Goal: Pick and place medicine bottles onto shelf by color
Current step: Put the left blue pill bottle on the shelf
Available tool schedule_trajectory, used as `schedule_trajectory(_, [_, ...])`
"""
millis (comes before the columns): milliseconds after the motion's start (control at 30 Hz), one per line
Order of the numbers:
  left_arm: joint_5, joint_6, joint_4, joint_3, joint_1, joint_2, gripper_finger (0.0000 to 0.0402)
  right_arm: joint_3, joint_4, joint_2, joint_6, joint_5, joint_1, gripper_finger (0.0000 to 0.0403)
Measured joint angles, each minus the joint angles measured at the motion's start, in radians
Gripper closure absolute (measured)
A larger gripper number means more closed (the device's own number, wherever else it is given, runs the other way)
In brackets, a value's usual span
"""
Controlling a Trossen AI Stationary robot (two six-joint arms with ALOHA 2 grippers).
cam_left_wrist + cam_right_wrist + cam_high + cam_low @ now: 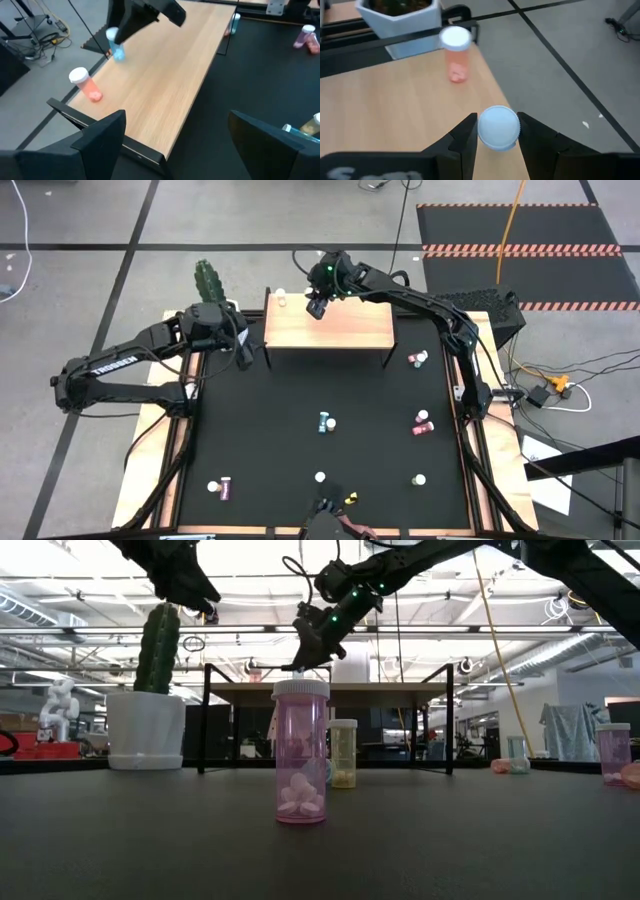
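Observation:
The wooden shelf (pixel 340 330) stands at the table's far side. A pink bottle (pixel 283 300) stands upright on its far left corner and also shows in the right wrist view (pixel 456 55). My right gripper (pixel 317 308) is over the shelf's far edge, beside the pink bottle, shut on a blue bottle (pixel 116 47) with a white cap. My left gripper (pixel 243 350) is open and empty just left of the shelf, and its fingers (pixel 107 132) frame the shelf's left end. Several other bottles lie on the black mat, among them a blue one (pixel 325 422). My right gripper pinches the blue bottle's white cap (pixel 498 127) between its two fingers, one on each side of it. The fingers come from above, slanting down. The bottle hangs upright below them near the shelf's far edge; I cannot tell whether its bottom touches the shelf.
A white pot with a green cactus (pixel 208 285) stands left of the shelf's far corner. Bottles lie on the mat at the right (pixel 418 359) (pixel 422 422) and near the front edge (pixel 222 487) (pixel 350 498). In the low view a pink bottle (pixel 301 755) stands close.

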Motion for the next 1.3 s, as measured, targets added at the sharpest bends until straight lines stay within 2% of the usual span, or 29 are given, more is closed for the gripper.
schedule_trajectory(300, [0.001,0.015,0.0,0.0,0.0,0.035,0.0057,0.0,-0.036,0.0,0.029,-0.076,-0.015,0.028])
schedule_trajectory(600, [0.001,0.016,0.001,0.0,0.0,0.034,0.0057,0.0,-0.03,0.0,0.026,-0.079,-0.014,0.0277])
schedule_trajectory(1300, [0.019,-0.02,0.0,0.0,0.0,0.034,0.0057,-0.028,0.022,0.001,0.059,-0.074,-0.014,0.021])
